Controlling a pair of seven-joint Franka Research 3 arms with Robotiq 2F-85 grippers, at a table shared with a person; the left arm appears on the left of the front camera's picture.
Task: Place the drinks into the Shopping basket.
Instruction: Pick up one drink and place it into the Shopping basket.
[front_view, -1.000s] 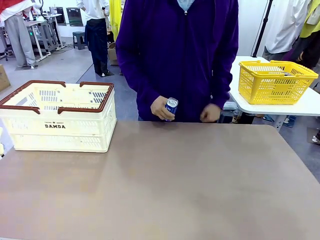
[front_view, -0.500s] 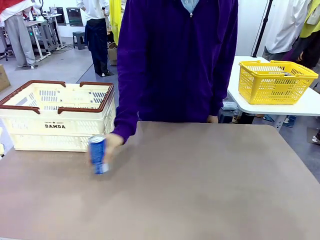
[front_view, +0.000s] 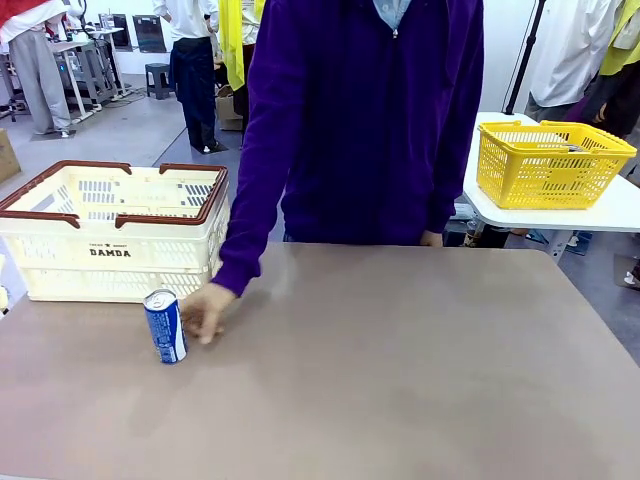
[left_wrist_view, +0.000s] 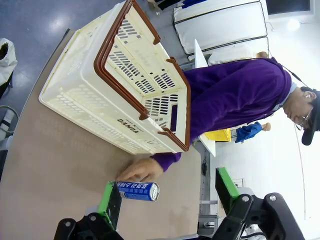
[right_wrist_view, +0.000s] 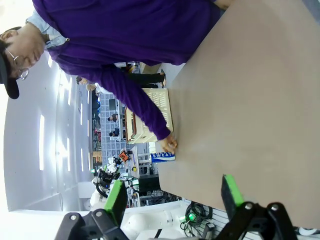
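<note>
One drink set out: blue can (front_view: 165, 326) stands upright on the table (front_view: 400, 380), just in front of the Shopping basket (front_view: 120, 262); person's hand (front_view: 205, 310) right beside the can.
Left gripper (left_wrist_view: 167, 194): jaws wide, holding nothing, facing the basket's near side.
Right gripper (right_wrist_view: 173, 196): jaws wide, holding nothing, well apart from the basket.
Step in hand: judged the start; can not yet picked.
Next move: left gripper closes on the can's body, lifts it over the basket's brown rim, releases inside.

Table (front_view: 430, 380): centre, right side and near edge bare, open for passage. Far left: Shopping basket (front_view: 60, 270), top open. Before its right corner: blue can (front_view: 165, 327), upright; person's hand (front_view: 206, 311) just beside it, purple sleeve (front_view: 250, 200) slanting above.
</note>
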